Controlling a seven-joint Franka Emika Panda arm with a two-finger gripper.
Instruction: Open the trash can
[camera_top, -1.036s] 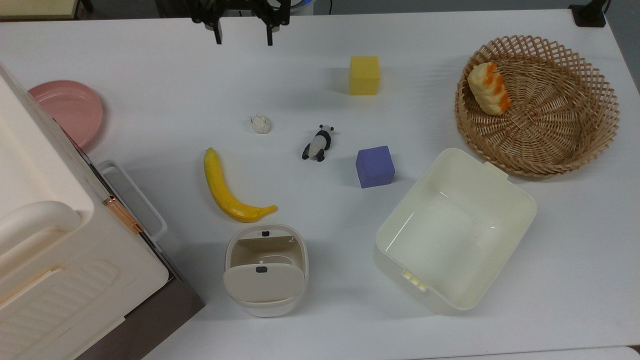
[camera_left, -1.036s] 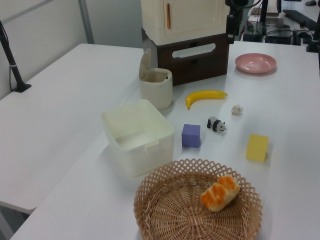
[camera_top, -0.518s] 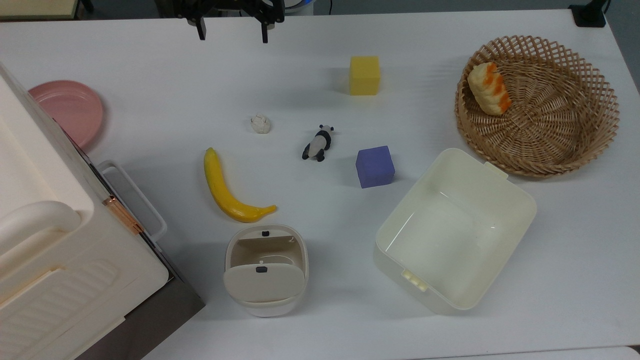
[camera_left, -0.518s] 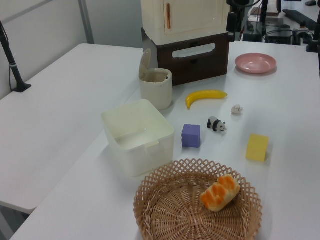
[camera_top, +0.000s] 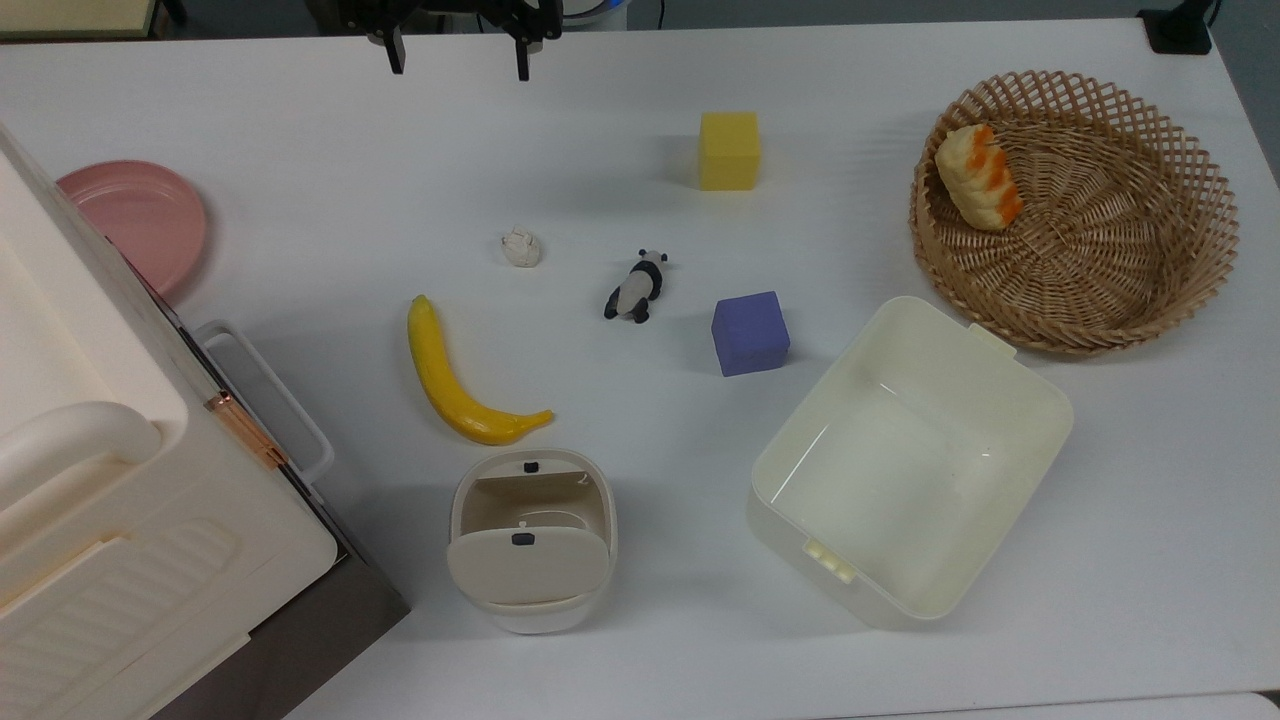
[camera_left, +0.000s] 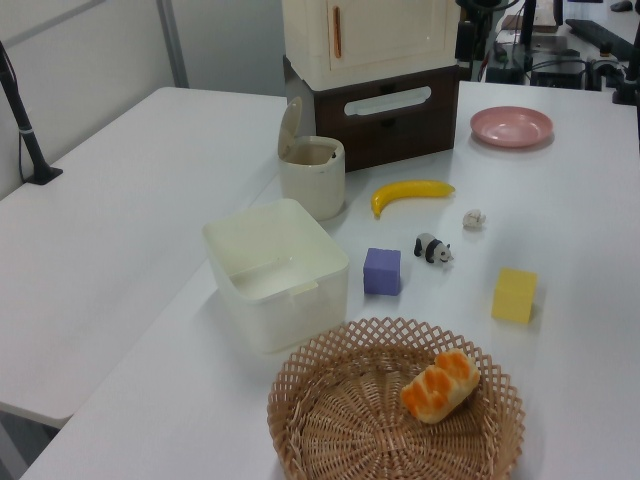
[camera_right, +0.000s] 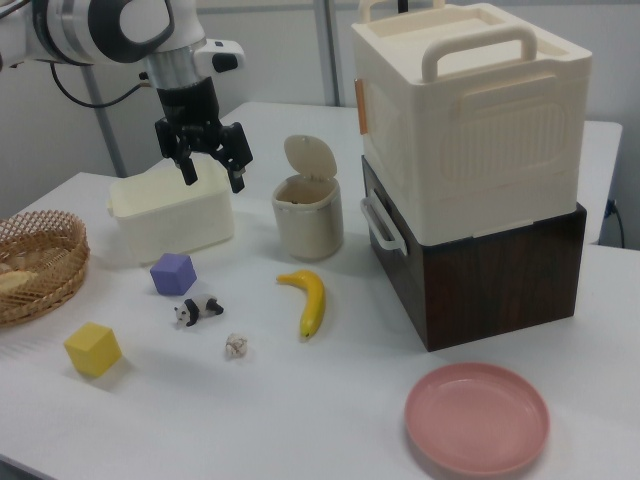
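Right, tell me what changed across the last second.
The robot's black two-finger hand, open and empty, pulled back toward the top view's upper edge and slightly to the top view's left. The small cream trash can stays put with its beige hinged lid raised. The yellow banana has not moved.

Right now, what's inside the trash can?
The trash can stands with its lid raised. In the top view its visible interior looks empty; the lid covers the part nearest the camera.
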